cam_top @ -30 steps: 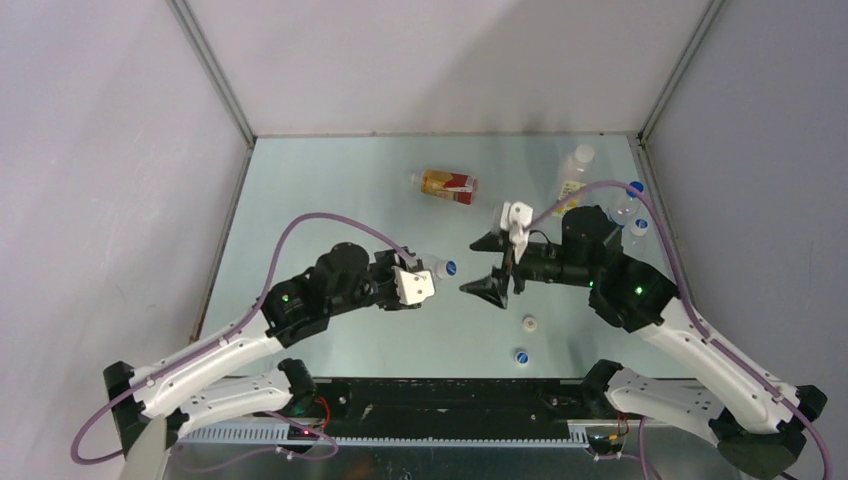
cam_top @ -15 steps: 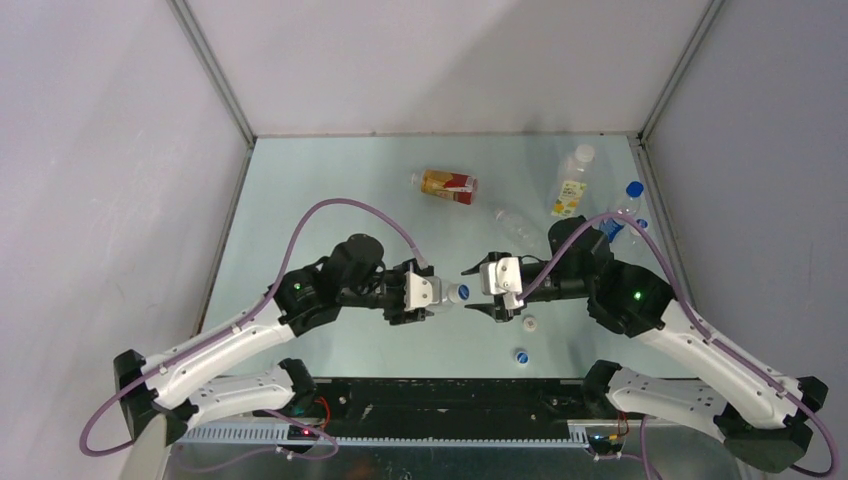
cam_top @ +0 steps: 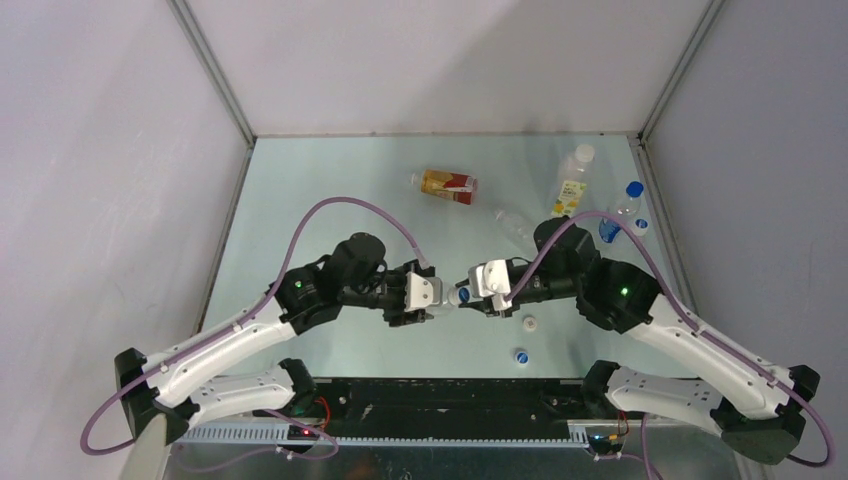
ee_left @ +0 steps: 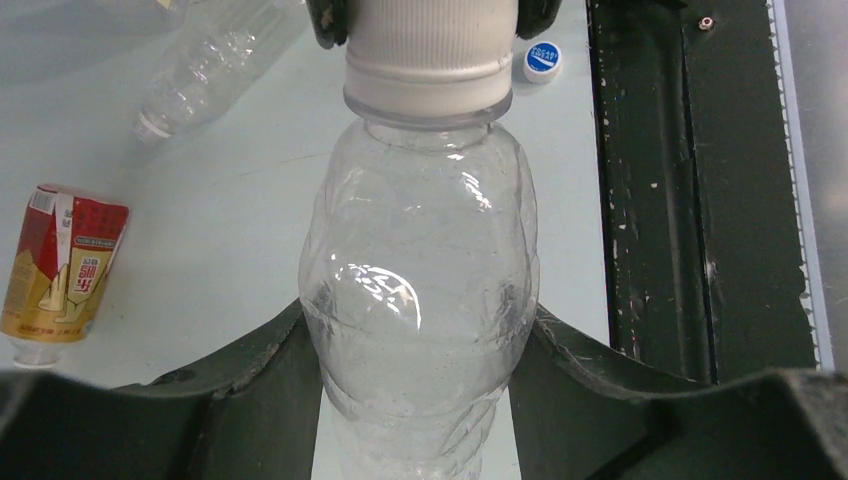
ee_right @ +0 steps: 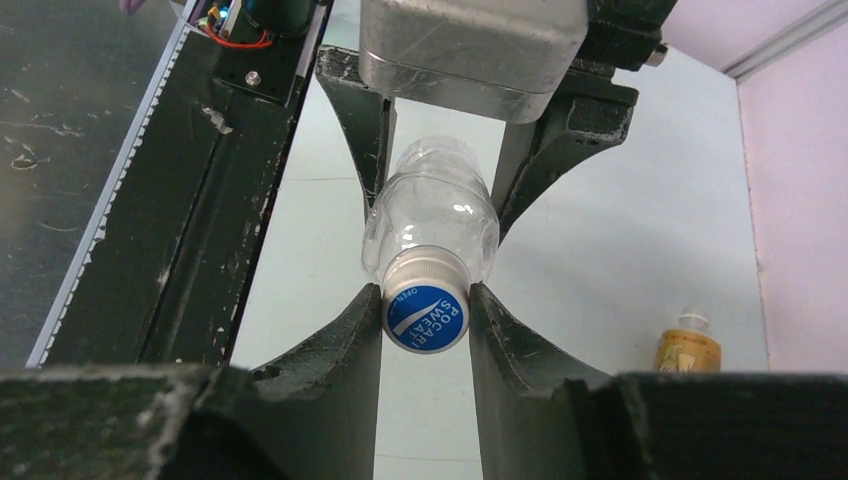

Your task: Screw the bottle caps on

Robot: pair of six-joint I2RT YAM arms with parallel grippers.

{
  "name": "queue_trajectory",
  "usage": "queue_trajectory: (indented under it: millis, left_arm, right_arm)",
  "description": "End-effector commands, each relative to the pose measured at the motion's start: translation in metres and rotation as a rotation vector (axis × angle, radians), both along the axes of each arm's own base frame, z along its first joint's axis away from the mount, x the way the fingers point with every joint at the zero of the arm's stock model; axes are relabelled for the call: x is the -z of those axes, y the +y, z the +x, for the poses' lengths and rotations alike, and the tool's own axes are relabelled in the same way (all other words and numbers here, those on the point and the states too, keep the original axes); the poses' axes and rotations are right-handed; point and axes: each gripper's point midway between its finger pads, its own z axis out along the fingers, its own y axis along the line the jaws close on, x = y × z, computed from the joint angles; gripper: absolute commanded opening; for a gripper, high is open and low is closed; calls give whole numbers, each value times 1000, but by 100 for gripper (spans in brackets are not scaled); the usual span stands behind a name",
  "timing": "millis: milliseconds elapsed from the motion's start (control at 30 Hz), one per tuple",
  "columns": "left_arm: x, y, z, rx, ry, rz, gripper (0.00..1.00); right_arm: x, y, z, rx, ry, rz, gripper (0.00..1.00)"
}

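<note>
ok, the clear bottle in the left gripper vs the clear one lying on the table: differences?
The held bottle is clamped in the left gripper; the loose bottle lies free on the table. The held bottle carries a blue-topped cap, pinched by the right gripper; the loose bottle's neck looks open. Both are clear and unlabelled, but only the loose one is lying sideways.

This is a robotics lab test cell: a pale green bench [cam_top: 330, 190] closed in by grey panels [cam_top: 100, 150] and metal posts [cam_top: 213, 72], with the left arm [cam_top: 215, 352] and the right arm [cam_top: 700, 348] bolted at a black rail [cam_top: 450, 410].
</note>
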Motion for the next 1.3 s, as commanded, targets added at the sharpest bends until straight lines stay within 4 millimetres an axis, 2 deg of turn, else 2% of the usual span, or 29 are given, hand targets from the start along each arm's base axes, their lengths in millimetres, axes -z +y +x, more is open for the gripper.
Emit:
queue_trajectory:
  millis: [0,67,100,167,200,233,267,300,333,433,567,667,700,733,767,867,900,933,967,1000,1067,1267]
  left_arm:
    - [-31,-8,10,-36,-55,-99,0]
    - [-36,-8,19,-89,-77,-132,0]
    - [-35,-6,21,-113,-75,-145,0]
    - [-41,-2,35,-203,-116,-180,0]
    - [-49,-3,39,-225,-138,-217,0]
    - [-49,2,46,-275,-163,-223,0]
    - [-57,0,49,-293,-187,-260,0]
    - [-55,6,56,-344,-210,-261,0]
    - [-62,4,58,-360,-234,-294,0]
    - [-71,12,72,-472,-318,-342,0]
    - [-73,12,74,-541,-399,-355,0]
    - [-72,9,73,-550,-389,-377,0]
    - [-71,8,73,-556,-381,-392,0]
    - [-71,9,73,-574,-365,-410,0]
    - [-69,10,74,-585,-360,-425,0]
    - [-63,11,75,-620,-319,-457,0]
    - [-63,9,75,-626,-300,-471,0]
    - [-62,7,74,-620,-289,-476,0]
    - [-62,5,73,-619,-268,-488,0]
    - [-64,2,71,-606,-256,-499,0]
    - [-66,-3,68,-591,-225,-527,0]
    - [-71,-12,62,-559,-173,-554,0]
  right_arm:
    - [-15,9,5,51,46,39,11]
    - [-16,12,12,128,128,54,3]
    - [-21,14,22,200,154,81,0]
    - [-25,16,42,394,294,137,0]
    - [-24,13,57,546,402,170,0]
    - [-24,11,63,614,450,191,0]
    - [-25,10,72,715,542,224,0]
    - [-24,7,76,763,590,237,0]
    - [-25,7,80,829,693,276,0]
    - [-26,3,89,917,873,340,0]
    - [-22,3,93,987,1003,374,0]
    - [-27,7,93,934,937,367,0]
    - [-29,4,93,909,862,360,13]
    - [-34,3,95,893,821,379,21]
    - [-36,-2,94,874,755,380,35]
    - [-54,-11,98,834,617,463,57]
    - [-58,-15,97,815,570,491,59]
    - [-53,-16,96,810,558,494,62]
    - [-64,-18,95,785,533,540,63]
    - [-61,-18,94,781,530,543,64]
    - [-67,-17,93,757,518,578,65]
    - [-80,-4,88,694,487,630,65]
